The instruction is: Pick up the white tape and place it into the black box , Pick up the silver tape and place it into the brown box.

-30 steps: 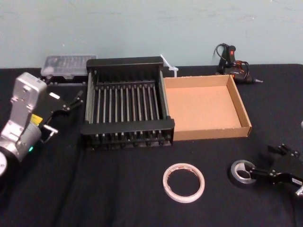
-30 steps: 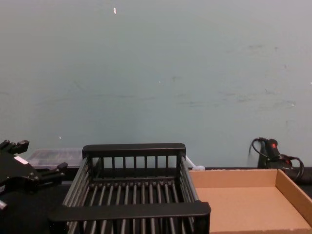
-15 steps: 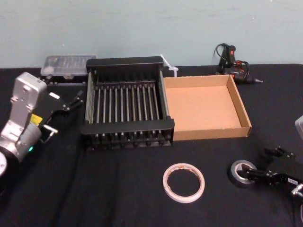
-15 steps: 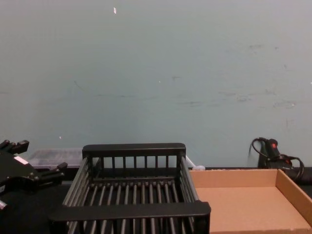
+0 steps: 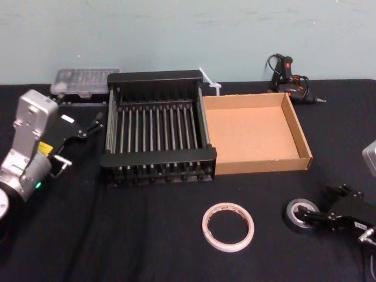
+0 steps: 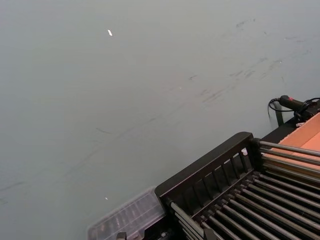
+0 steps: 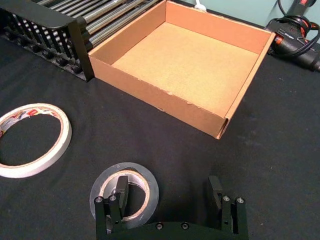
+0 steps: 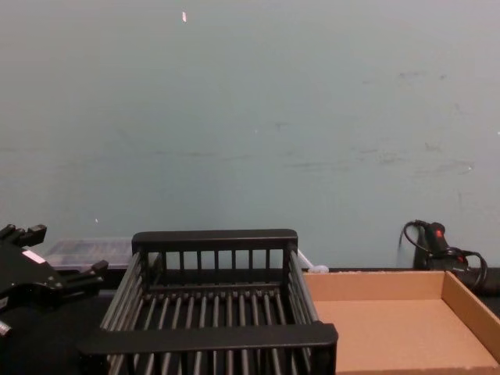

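One finger of my right end effector [image 7: 167, 187], spread apart, is above the hole of the silver tape [image 5: 293, 209], frame's lower right.

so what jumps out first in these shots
A black crate and a cardboard tray sit side by side in the middle of the table. In front of them, the white tape and the smaller silver tape lie flat on the black cloth. The right gripper is open at the silver tape, one finger over its hole, and the left gripper is parked left of the crate.
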Available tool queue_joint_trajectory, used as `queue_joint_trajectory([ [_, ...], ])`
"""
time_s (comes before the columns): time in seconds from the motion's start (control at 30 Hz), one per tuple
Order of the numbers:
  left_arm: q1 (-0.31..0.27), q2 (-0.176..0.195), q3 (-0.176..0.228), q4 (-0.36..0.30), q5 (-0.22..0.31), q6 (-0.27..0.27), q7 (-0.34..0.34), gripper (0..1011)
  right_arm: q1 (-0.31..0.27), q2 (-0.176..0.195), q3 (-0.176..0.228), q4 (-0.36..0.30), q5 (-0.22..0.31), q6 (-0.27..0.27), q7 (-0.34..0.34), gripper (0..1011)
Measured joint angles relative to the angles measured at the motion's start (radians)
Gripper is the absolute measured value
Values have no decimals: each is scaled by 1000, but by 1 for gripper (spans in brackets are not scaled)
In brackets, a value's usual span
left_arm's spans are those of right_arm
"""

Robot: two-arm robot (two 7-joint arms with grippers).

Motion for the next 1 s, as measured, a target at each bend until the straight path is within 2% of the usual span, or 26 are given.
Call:
queue_joint_trajectory([
  [0.43,0,0,0,0,0,0,0,1001,13,-12,-6,15,-2,21,6,1002],
  [1.0,0,0,0,0,0,0,0,1001,17,-16,-7,21,-3,22,5,1003],
])
